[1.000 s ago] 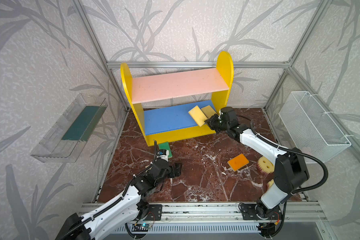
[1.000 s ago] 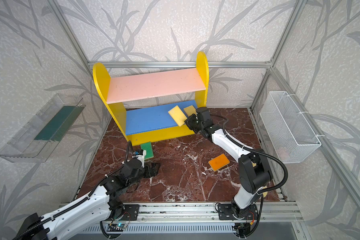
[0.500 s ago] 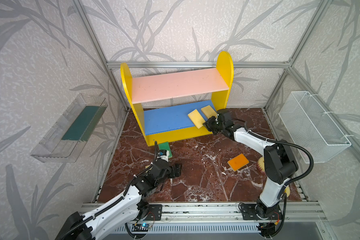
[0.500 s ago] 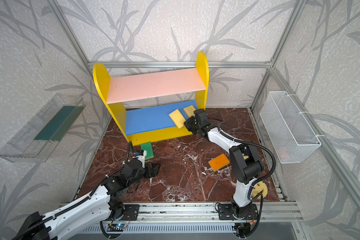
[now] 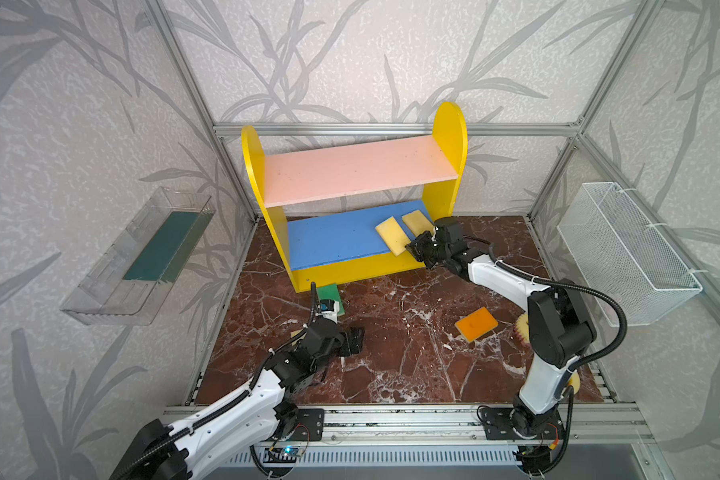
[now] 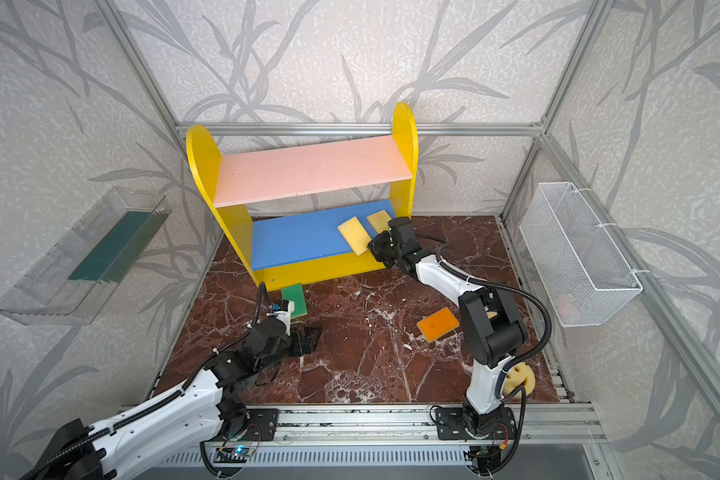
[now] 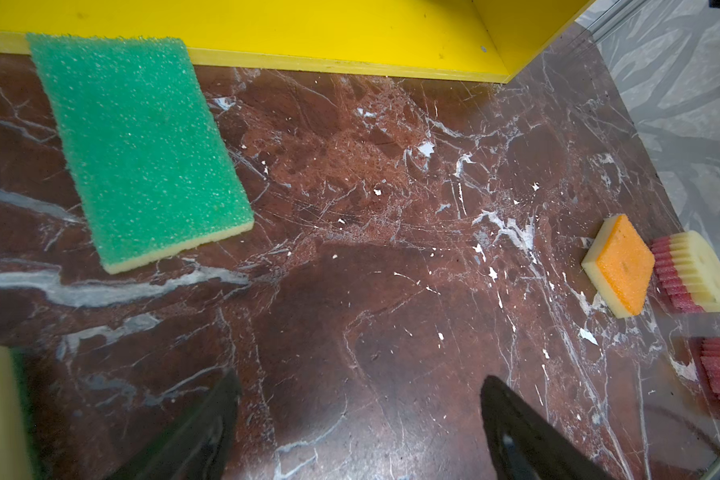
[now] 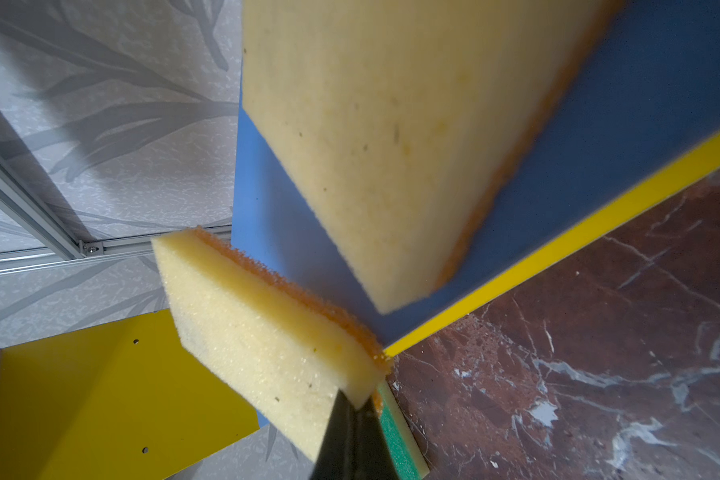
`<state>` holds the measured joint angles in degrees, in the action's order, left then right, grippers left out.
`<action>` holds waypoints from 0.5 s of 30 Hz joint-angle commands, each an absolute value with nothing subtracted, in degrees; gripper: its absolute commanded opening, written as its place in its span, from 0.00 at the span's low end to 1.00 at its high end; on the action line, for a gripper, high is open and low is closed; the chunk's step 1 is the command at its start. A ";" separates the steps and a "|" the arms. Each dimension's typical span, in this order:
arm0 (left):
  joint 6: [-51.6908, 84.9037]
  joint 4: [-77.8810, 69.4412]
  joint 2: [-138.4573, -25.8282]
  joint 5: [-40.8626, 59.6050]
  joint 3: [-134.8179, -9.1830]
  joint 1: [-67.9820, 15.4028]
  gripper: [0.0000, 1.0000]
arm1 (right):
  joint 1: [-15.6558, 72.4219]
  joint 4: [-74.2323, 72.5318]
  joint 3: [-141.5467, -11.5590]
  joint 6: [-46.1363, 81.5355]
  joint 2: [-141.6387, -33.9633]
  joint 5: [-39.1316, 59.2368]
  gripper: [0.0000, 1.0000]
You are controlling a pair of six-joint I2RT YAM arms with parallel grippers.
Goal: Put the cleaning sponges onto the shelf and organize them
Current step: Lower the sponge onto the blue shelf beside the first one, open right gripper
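The right gripper (image 5: 413, 248), tips pressed together, sits at the front edge of the shelf's (image 5: 449, 124) blue board (image 5: 333, 241), pinching the near corner of a pale sponge (image 8: 246, 332) that runs lengthwise away from it; the left gripper (image 5: 353, 340), spread wide, hangs well apart.

Soft, even light fills the booth, brightest on the back wall (image 5: 350, 62), with no harsh glare anywhere. The shelf (image 5: 358, 170) shades its own blue board, and the arms leave faint, blurry shadows on the marble floor (image 5: 391, 353). In both top views the wide lens leans the frame posts (image 5: 184, 62) outward. In the right wrist view the nearest pale sponge (image 8: 391, 145) is out of focus.
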<state>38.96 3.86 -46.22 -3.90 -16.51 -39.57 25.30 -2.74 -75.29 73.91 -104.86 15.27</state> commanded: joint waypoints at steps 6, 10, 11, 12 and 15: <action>38.76 2.54 -45.97 -4.00 -16.05 -39.29 0.92 | 22.76 -3.81 -79.78 73.00 -105.56 14.41 0.01; 38.76 2.45 -46.01 -3.99 -16.03 -39.31 0.92 | 22.60 -3.91 -79.90 73.02 -105.47 14.40 0.14; 38.76 2.39 -46.05 -3.94 -16.08 -39.29 0.92 | 22.59 -3.95 -79.89 72.95 -105.41 14.33 0.17; 38.76 2.37 -46.08 -3.88 -16.06 -39.29 0.92 | 22.59 -3.86 -79.81 72.86 -105.25 14.33 0.19; 38.91 2.37 -46.07 -3.79 -16.05 -39.29 0.92 | 22.56 -4.04 -79.39 72.86 -104.99 14.15 0.25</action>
<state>38.98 2.94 -46.37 -3.64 -16.49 -39.57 23.88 -1.76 -77.95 73.78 -105.08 15.66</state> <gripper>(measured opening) 0.917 0.241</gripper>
